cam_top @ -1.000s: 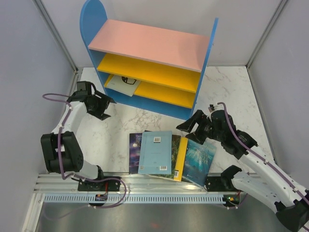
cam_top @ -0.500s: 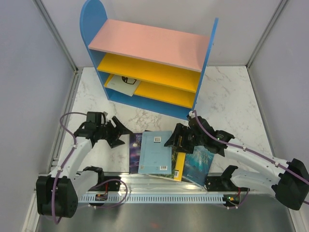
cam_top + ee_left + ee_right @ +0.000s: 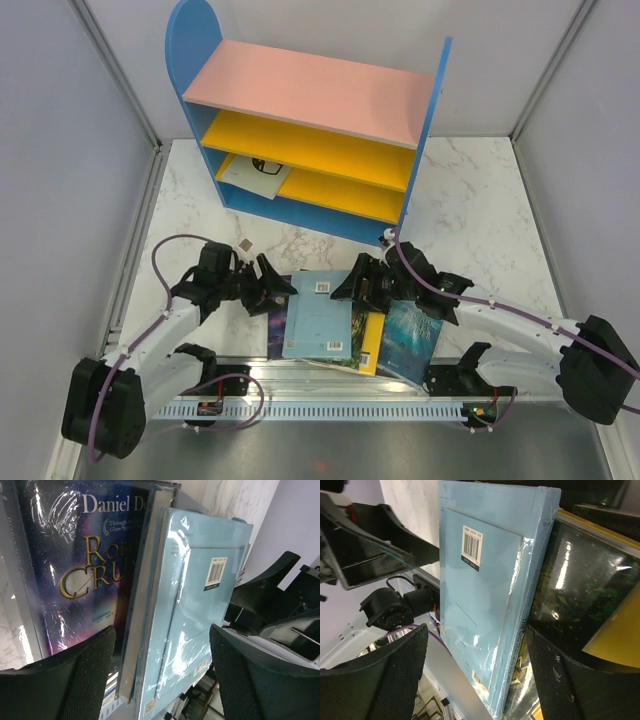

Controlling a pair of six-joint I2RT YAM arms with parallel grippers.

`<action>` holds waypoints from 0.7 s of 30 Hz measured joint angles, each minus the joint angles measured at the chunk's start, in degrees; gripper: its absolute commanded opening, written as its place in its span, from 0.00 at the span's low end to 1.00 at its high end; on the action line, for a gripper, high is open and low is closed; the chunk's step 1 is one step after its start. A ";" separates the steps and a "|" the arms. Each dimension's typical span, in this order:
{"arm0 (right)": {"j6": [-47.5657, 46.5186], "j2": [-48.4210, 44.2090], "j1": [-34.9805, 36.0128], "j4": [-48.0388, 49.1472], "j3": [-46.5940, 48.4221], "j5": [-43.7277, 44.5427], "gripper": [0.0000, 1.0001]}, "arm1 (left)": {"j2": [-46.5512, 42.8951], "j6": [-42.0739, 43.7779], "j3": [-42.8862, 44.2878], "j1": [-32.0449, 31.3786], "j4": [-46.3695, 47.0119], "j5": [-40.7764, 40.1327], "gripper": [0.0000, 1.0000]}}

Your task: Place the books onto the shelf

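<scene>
Books (image 3: 400, 335) lie in a loose pile on the table (image 3: 480, 200), in front of the shelf (image 3: 300, 95), with the light blue book (image 3: 320, 315) on top. The left gripper (image 3: 280, 295) and the right gripper (image 3: 345, 295) both have their fingers spread wide, one at each side of this book. Neither one grasps anything.

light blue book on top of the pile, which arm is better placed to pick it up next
Probably right: the right gripper is open at the edge of the light blue book, the book centred between its fingers in its wrist view. The left gripper, also open, straddles only the light blue book's left edge.
</scene>
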 measured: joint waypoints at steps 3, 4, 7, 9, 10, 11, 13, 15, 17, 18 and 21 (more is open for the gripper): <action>0.87 0.09 0.33 5.01 -2.51 -0.17 0.83 | 1.70 -1.95 -4.00 -0.20 6.19 1.99 0.79; 1.14 0.02 0.35 6.49 -3.43 -0.26 0.83 | 2.43 -3.06 -5.97 -0.24 8.76 2.97 0.78; 2.64 -0.79 0.37 12.66 -6.99 -0.57 0.83 | 4.04 -6.95 -11.58 -0.22 16.39 6.10 0.77; 3.89 -1.66 0.35 16.68 -9.53 -0.59 0.84 | 4.02 -8.52 -12.92 -0.24 19.61 7.52 0.73; 4.37 -1.99 0.35 18.12 -10.45 -0.55 0.84 | 4.04 -9.22 -13.18 -0.24 20.81 7.72 0.69; 5.03 -2.34 0.35 20.17 -11.67 -0.55 0.84 | 4.00 -9.51 -13.29 -0.24 21.70 7.82 0.65; 6.10 -2.62 0.35 23.34 -13.44 -0.55 0.84 | 3.87 -10.45 -13.31 -0.24 23.41 7.98 0.53; 7.17 -2.58 0.35 26.45 -14.95 -0.57 0.84 | 3.61 -10.64 -13.35 -0.22 24.04 7.80 0.46; 8.35 -2.21 0.35 29.73 -16.28 -0.72 0.84 | 3.39 -10.69 -13.49 -0.13 24.09 7.63 0.46; 8.94 -1.81 0.35 31.28 -16.83 -0.79 0.84 | 3.13 -11.02 -13.49 -0.02 24.35 7.74 0.46; 10.54 -0.04 0.35 36.04 -17.88 -1.14 0.84 | 2.60 -11.15 -13.49 -0.22 24.61 7.78 0.45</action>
